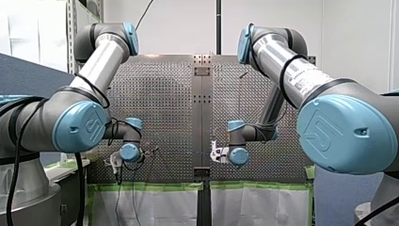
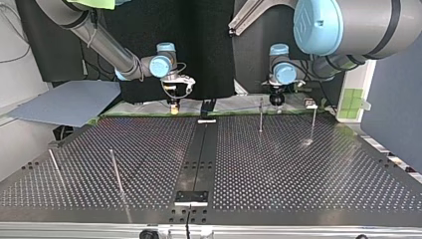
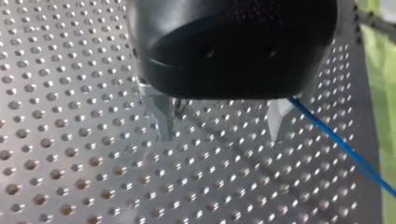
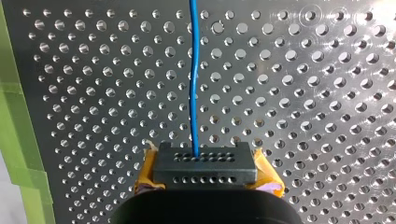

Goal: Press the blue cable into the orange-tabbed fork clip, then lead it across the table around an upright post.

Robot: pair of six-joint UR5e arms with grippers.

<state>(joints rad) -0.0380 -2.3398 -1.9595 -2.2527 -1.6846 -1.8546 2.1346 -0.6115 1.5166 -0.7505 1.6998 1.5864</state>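
Blue cable (image 4: 193,79): only wrist views show right tool (image 4: 205,161) pinching, left tool (image 3: 220,133) spread.

Blue cable (image 4: 193,70); silver perforated table (image 4: 303,93); green tape (image 4: 18,154) edging.

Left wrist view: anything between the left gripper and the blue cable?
Nothing visible. The blue cable runs just outside one finger of my open left gripper, over the perforated table; nothing lies between them.

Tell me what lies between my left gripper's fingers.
Left wrist view: a thin upright post, partly hidden, and perforated table between the fingers of my left gripper; the blue cable runs outside one finger.
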